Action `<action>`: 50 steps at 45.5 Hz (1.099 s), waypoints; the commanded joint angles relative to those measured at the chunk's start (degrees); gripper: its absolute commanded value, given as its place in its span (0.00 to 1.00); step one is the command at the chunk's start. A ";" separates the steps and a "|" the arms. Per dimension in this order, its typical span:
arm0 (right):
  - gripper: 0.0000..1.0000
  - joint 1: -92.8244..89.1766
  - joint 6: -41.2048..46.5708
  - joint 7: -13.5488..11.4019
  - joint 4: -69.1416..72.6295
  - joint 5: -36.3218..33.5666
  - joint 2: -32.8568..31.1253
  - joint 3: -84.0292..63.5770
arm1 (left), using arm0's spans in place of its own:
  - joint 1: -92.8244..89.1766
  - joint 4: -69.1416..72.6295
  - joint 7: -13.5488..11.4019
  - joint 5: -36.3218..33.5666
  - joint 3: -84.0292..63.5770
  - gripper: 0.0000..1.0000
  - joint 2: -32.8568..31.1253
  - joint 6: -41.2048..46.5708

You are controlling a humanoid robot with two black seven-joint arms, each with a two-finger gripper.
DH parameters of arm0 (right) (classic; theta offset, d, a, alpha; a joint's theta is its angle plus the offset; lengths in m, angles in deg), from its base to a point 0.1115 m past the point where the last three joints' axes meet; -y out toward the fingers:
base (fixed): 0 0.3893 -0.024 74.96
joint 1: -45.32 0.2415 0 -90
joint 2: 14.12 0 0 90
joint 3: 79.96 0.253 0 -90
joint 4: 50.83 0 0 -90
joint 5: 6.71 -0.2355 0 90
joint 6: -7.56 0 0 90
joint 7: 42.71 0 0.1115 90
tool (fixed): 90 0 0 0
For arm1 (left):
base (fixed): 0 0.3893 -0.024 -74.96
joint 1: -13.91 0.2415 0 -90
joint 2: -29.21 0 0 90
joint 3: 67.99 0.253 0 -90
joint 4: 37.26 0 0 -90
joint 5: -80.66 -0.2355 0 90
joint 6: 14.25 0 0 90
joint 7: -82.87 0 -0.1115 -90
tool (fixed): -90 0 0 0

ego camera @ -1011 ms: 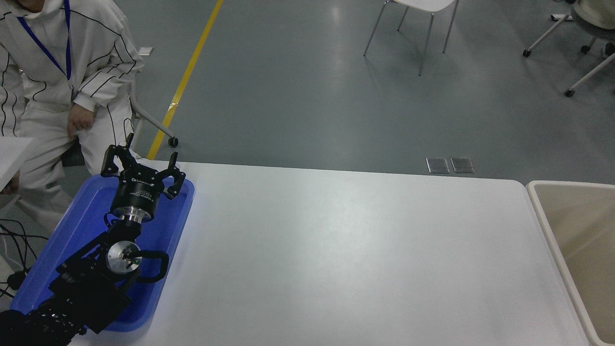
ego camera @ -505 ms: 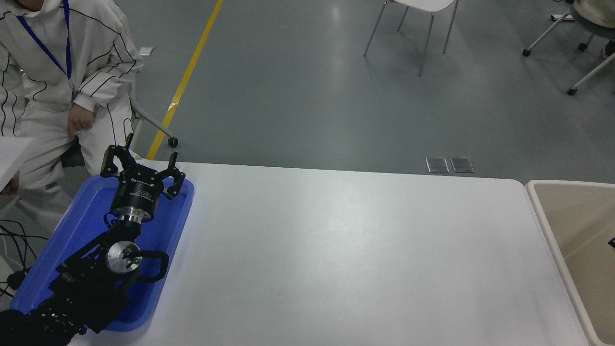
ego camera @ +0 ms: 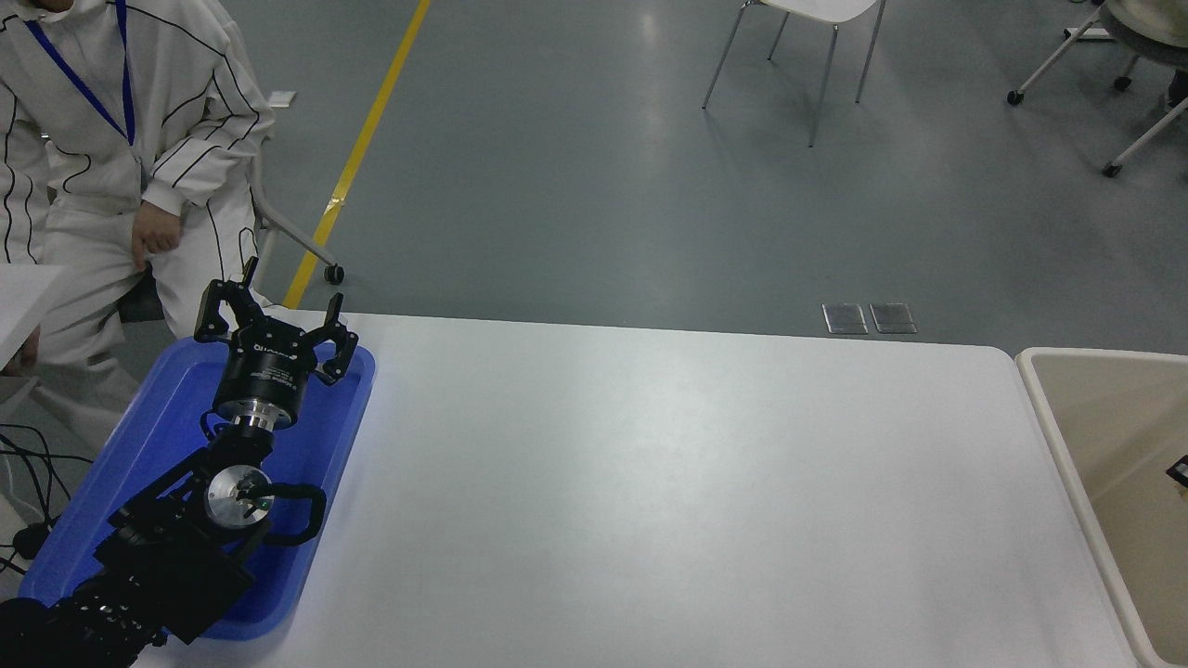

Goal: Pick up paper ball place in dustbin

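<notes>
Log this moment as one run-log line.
left gripper: open, parked over blue tray | right gripper: sliver over dustbin, state unclear | paper ball: not visible | table

Lab — taped floor (ego camera: 367,139), robot table (ego camera: 650,482).

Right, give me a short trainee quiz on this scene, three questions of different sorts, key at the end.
1. True or false: the left gripper hangs over the blue tray with its jaws spread.
2. Where does the dustbin stand?
A. at the right end of the white table
B. on the blue tray
C. on the floor beside the seated person
3. Short answer: can a paper ball be seen anywhere on the white table?

Key: 1 true; 2 A; 3 no.
</notes>
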 commanded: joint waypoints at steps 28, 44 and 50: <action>0.99 1.67 -1.50 0.00 0.88 0.02 -0.13 0.47 | -0.03 -0.02 0.08 0.00 0.00 1.00 0.04 0.00; 1.00 0.36 -1.33 0.09 8.80 0.37 -10.67 28.31 | 0.06 -0.02 0.00 0.00 0.00 1.00 0.04 0.00; 1.00 -1.31 -1.24 0.09 8.88 0.37 -12.78 35.53 | -0.03 -0.02 0.08 0.00 0.00 1.00 0.04 0.00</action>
